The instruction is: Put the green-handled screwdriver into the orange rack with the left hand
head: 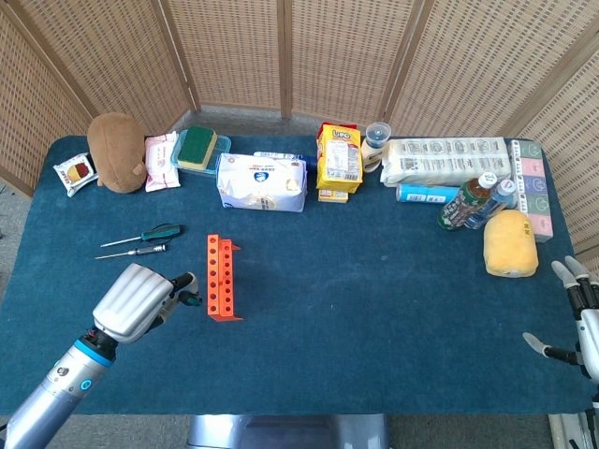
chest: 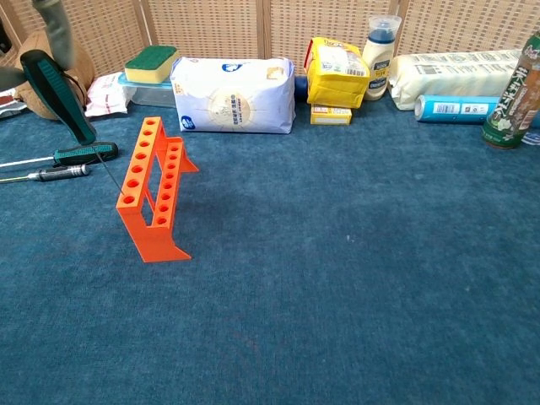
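left hand [head: 134,301] held the green-handled screwdriver [chest: 57,95] tilted, its thin tip at the nearest hole of the orange rack [chest: 150,187]. two spare screwdrivers [head: 140,240] lay just beyond — clear of the rack. right hand [head: 576,316], fingers spread and holding nothing, sat cut off at the table edge — left hand's fingers blurred in the chest view.

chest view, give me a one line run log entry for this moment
left hand: holds screwdriver tilted | tip: at near-end hole of rack | seated: not yet | right hand: open, table edge
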Tool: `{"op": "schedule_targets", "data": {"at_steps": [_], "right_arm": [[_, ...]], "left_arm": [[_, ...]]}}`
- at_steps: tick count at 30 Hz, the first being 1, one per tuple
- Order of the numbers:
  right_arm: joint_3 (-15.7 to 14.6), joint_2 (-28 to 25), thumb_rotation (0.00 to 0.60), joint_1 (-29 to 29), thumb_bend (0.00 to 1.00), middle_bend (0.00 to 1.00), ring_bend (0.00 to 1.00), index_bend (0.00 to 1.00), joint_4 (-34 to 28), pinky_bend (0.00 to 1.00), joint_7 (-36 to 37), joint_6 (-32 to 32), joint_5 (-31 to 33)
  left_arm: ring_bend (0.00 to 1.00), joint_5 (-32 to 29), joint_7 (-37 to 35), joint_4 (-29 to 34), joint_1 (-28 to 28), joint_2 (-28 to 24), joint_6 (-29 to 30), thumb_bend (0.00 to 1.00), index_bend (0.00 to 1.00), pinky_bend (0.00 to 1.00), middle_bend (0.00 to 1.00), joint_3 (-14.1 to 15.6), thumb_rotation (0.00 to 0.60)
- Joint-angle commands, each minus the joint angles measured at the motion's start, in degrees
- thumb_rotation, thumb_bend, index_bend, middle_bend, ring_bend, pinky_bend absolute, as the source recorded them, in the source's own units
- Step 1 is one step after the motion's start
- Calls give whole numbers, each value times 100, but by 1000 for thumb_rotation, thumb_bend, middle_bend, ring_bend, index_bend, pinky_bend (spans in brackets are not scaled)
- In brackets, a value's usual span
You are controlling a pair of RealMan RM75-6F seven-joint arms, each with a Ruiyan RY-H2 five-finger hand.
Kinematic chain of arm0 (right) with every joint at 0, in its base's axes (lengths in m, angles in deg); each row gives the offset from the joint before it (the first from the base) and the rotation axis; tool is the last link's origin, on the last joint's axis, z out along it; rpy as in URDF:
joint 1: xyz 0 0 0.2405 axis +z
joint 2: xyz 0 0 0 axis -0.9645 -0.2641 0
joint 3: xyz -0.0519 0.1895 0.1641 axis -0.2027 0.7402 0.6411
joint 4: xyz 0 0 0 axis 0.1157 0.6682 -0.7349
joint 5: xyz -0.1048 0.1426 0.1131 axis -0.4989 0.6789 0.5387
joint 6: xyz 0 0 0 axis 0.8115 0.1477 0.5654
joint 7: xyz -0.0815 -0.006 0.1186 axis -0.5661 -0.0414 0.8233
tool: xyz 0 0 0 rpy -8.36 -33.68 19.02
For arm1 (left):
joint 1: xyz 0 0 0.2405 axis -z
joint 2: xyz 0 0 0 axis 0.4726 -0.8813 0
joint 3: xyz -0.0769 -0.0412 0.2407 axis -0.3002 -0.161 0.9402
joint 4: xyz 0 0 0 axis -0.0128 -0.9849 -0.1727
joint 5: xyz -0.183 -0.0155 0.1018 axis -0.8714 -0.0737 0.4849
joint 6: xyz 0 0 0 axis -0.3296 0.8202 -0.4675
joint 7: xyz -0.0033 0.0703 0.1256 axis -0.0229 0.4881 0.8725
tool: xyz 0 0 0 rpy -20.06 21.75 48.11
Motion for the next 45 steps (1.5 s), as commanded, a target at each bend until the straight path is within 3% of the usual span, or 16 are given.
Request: {"op": "schedule_targets", "data": {"at_steps": [1, 22, 36, 45], "right_arm": [[0, 1, 600, -3, 8, 0, 0, 49, -3, 0, -5, -7, -2], [5, -4, 600, 2, 7, 0, 0, 48, -30, 0, -18, 10, 9], [16, -29, 600, 1, 7, 0, 0, 48, -18, 0, 63, 10, 18], [23, -41, 600, -2, 7, 0, 0, 49, -14, 0, 96, 7, 26]], "left_arm": [[998, -14, 21, -13, 12, 18, -5, 478, 605, 975, 1000, -3, 600], [992, -441, 368, -148, 212, 290, -143, 478, 605, 975, 1000, -36, 600], [990, -1210, 985, -382, 601, 859, -380, 477, 605, 975, 1000, -48, 600], [981, -1395, 1098, -484, 702, 1031, -344, 440, 598, 975, 1000, 8, 600]]}}
